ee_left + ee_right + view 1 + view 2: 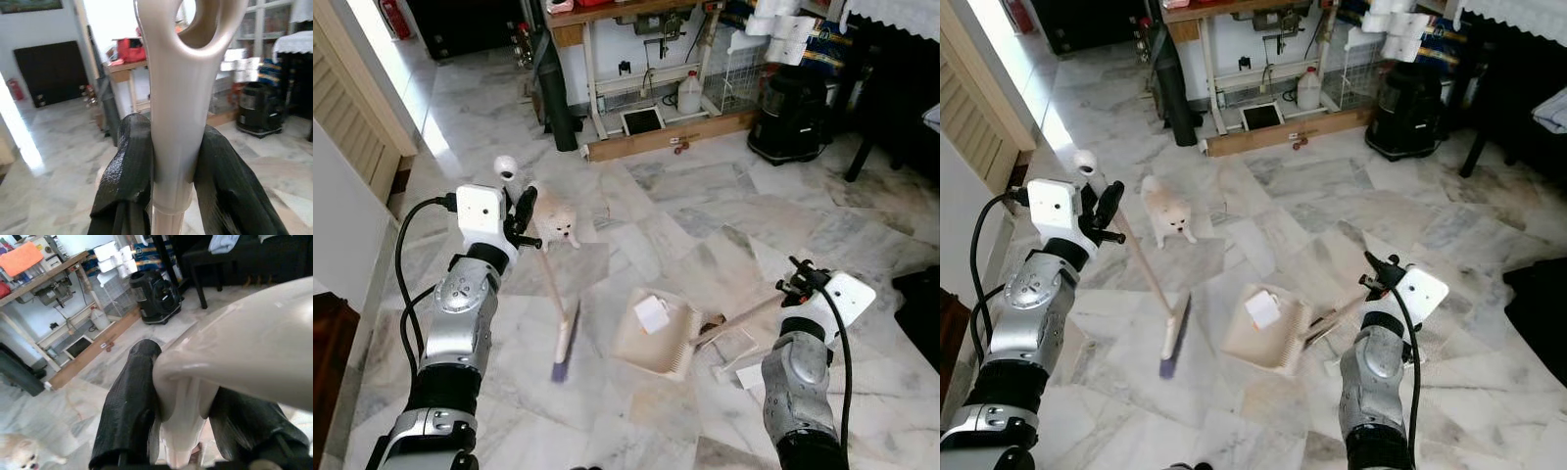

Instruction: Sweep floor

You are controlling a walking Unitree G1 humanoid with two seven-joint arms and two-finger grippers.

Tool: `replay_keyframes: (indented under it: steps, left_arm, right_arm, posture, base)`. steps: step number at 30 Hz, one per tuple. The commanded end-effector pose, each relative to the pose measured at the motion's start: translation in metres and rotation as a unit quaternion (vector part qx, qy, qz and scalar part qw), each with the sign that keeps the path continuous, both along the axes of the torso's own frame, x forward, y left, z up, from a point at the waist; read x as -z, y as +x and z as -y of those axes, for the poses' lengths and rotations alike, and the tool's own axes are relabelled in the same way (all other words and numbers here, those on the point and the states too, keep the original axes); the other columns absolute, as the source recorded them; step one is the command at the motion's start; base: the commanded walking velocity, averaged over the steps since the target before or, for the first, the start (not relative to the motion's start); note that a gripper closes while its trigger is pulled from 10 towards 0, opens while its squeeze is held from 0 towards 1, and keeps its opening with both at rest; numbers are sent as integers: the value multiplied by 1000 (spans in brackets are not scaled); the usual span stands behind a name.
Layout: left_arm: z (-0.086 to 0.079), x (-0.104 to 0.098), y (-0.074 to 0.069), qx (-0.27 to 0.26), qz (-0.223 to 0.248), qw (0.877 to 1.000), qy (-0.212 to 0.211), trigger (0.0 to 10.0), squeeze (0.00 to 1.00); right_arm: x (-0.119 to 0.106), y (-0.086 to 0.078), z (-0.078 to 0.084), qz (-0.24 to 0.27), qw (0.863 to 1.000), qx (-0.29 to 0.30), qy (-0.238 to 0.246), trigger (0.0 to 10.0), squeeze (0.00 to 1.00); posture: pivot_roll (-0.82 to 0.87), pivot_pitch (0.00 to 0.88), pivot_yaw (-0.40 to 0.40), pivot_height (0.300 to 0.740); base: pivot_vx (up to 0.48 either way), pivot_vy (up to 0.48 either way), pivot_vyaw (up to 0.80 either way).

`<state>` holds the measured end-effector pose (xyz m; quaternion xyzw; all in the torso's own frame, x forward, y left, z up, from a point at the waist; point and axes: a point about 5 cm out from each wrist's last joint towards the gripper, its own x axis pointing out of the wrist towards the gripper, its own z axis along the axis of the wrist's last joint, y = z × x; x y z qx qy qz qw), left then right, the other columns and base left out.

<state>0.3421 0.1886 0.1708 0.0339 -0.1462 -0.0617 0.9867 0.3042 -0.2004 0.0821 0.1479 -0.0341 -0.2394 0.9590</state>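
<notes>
My left gripper point(521, 217) is shut on the top of a beige broom handle point(178, 127), near its loop end point(505, 167). The handle slants down to the broom head point(565, 343), which hangs just over the marble floor with purple bristles at its tip. My right gripper point(795, 279) is shut on the handle point(195, 396) of a beige dustpan point(656, 333) resting on the floor to the right of the broom head. A white scrap of paper point(652, 313) lies in the pan. A small dark bit of debris point(715, 319) sits by the pan's right side.
A small white dog point(556, 220) stands just beyond the broom. A workbench point(636, 59) with a plastic jug point(689, 94), a black appliance point(791, 113) and a dark table leg point(862, 147) line the far side. A louvred door point(352, 117) stands at left.
</notes>
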Motion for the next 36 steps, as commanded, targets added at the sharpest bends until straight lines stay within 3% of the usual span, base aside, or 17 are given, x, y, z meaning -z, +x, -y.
replay_keyframes:
  steps: [1, 13, 21, 29, 36]
  left_arm:
    - [-2, -5, -3, -18, 26, 999, 13, 10000, 0]
    - [13, 16, -16, -46, 25, 999, -1, 10000, 0]
    - [4, 22, -17, -76, 22, 997, -16, 10000, 0]
    - [1, 13, -10, -91, 40, 995, -17, 10000, 0]
    - [-9, 11, -11, -112, 47, 992, -18, 10000, 0]
  right_arm:
    - [-14, 5, -3, 40, 999, -2, 7, 10000, 0]
    - [-28, 6, -13, 99, 994, -54, 8, 10000, 0]
    - [-25, 7, -17, 92, 993, -74, -5, 10000, 0]
    - [-45, 17, -5, 109, 990, -81, -32, 10000, 0]
    - [-49, 20, -7, 108, 989, -93, -49, 10000, 0]
  posture:
    - [-11, 0, 82, 740]
    - [-18, 0, 65, 740]
    - [-23, 0, 53, 740]
    - [-33, 0, 14, 740]
    - [-37, 0, -1, 740]
  base:
    - [0, 0, 0]
    - [0, 0, 0]
    - [0, 0, 0]
    - [0, 0, 0]
    - [0, 0, 0]
